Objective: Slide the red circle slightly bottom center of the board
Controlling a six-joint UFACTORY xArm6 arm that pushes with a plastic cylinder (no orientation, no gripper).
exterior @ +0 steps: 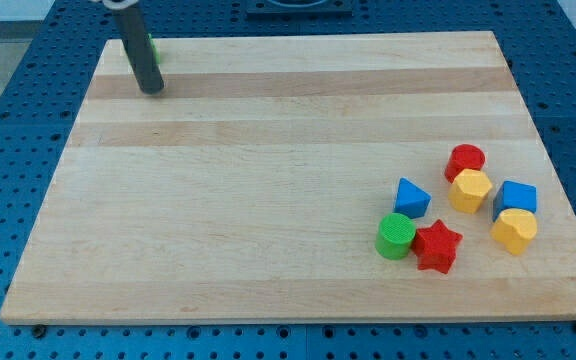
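Nearest the view's bottom sits the red star (437, 246), touching the green cylinder (395, 236). The red circle (465, 159) lies at the right, against the yellow hexagon (469, 190): light, rigid, likely slippery. The tip (151, 89), no jaws to open, stands far top-left; push its upper-right face.

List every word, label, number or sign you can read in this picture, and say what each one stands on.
None: no text can be read anywhere in this view.
The wooden board is plain wood grain.
The red circle, the red star and the green cylinder show no markings.
The rod ending in my tip is plain dark.
The blue surface shows only a studded pattern.
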